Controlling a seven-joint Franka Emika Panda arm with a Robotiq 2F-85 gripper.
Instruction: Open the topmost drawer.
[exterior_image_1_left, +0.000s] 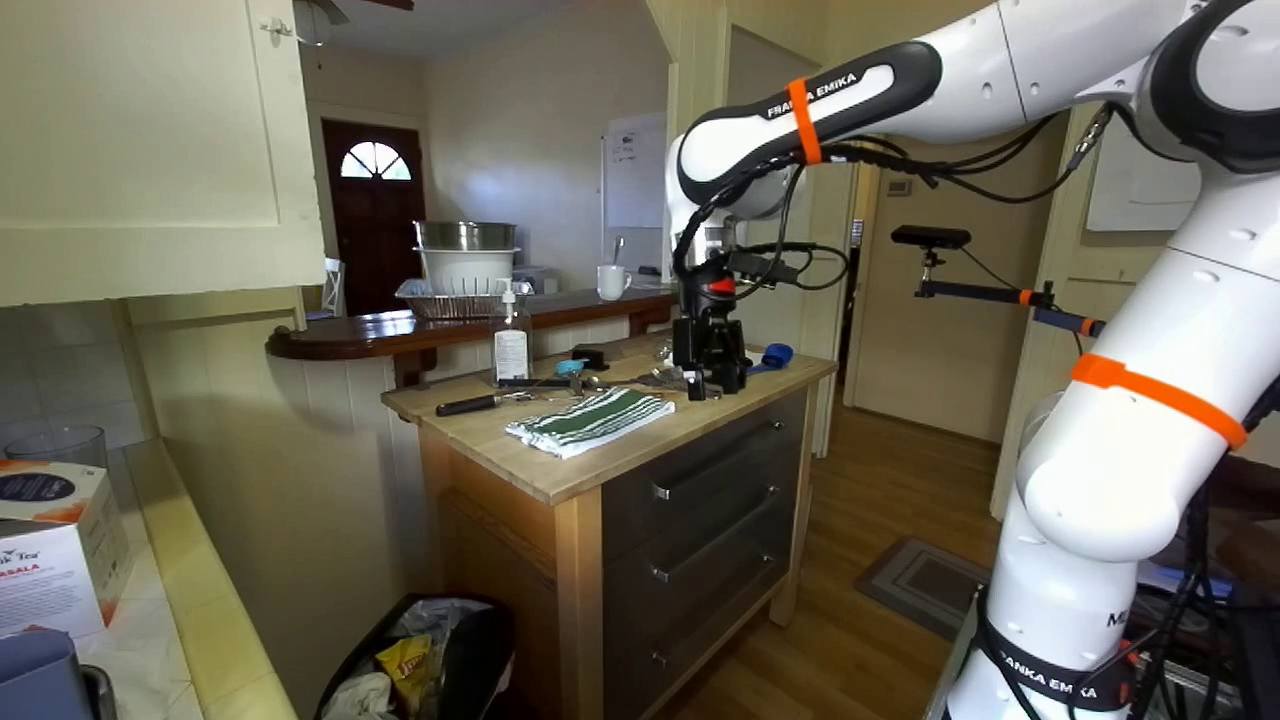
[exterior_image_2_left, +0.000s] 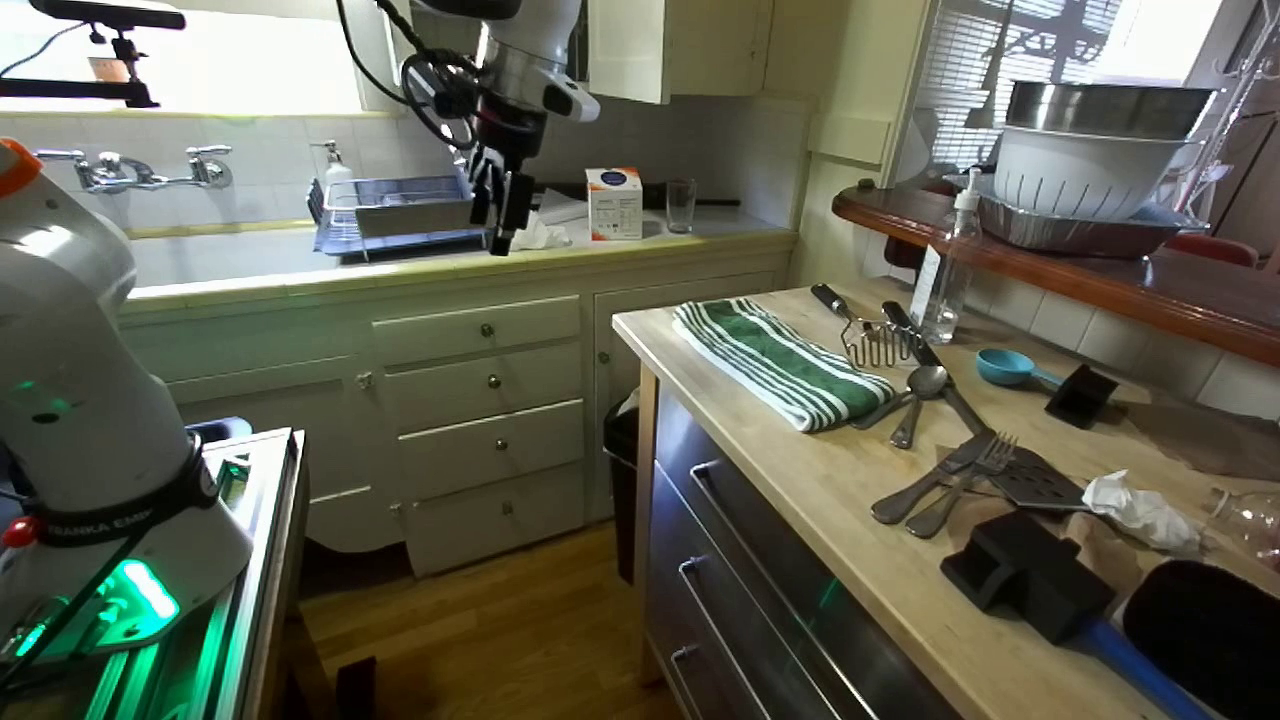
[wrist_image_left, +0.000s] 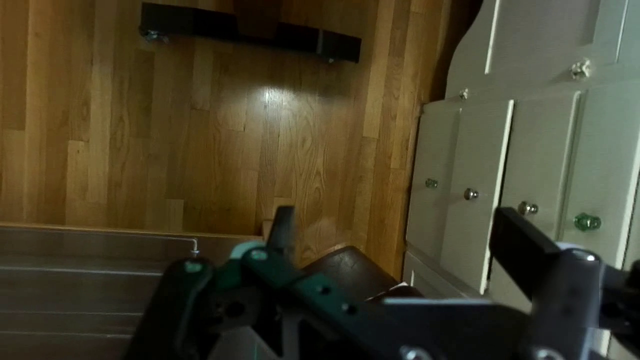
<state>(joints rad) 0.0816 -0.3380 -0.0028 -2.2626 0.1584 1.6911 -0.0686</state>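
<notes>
One topmost drawer (exterior_image_1_left: 705, 488), closed and level, across the front of the wooden island (exterior_image_1_left: 562, 482)

The topmost drawer is the uppermost of three dark grey fronts (exterior_image_1_left: 690, 578) stacked in the wooden island, directly beneath its top. Its long axis lies horizontal, following the island's front edge, and the panel is far wider than tall. The front stands upright and faces outward from the island, towards the side where the robot base (exterior_image_1_left: 1055, 610) stands. Its bar handle (exterior_image_1_left: 718, 461) runs along that same axis, with silver mounts at the ends.

The gripper (exterior_image_1_left: 714, 386) hangs off the island's front side, pointing down, apart from both the topmost drawer and the bar handle. In the wrist view its fingers (wrist_image_left: 520, 240) are spread wide, with floorboards (wrist_image_left: 345, 220) and cream drawer fronts (wrist_image_left: 440, 227) showing between them.

On the island's top, along the front edge towards one end, lies a striped green towel (exterior_image_2_left: 782, 362). A spoon (exterior_image_2_left: 927, 380) and a black slotted spatula (exterior_image_2_left: 1040, 478) lie farther along, and a pump bottle (exterior_image_2_left: 948, 285) stands near the island's back edge. Just beside the island's end is a dark bin (exterior_image_2_left: 620, 500), and a brown bar ledge (exterior_image_1_left: 350, 343) rises behind the island.
</notes>
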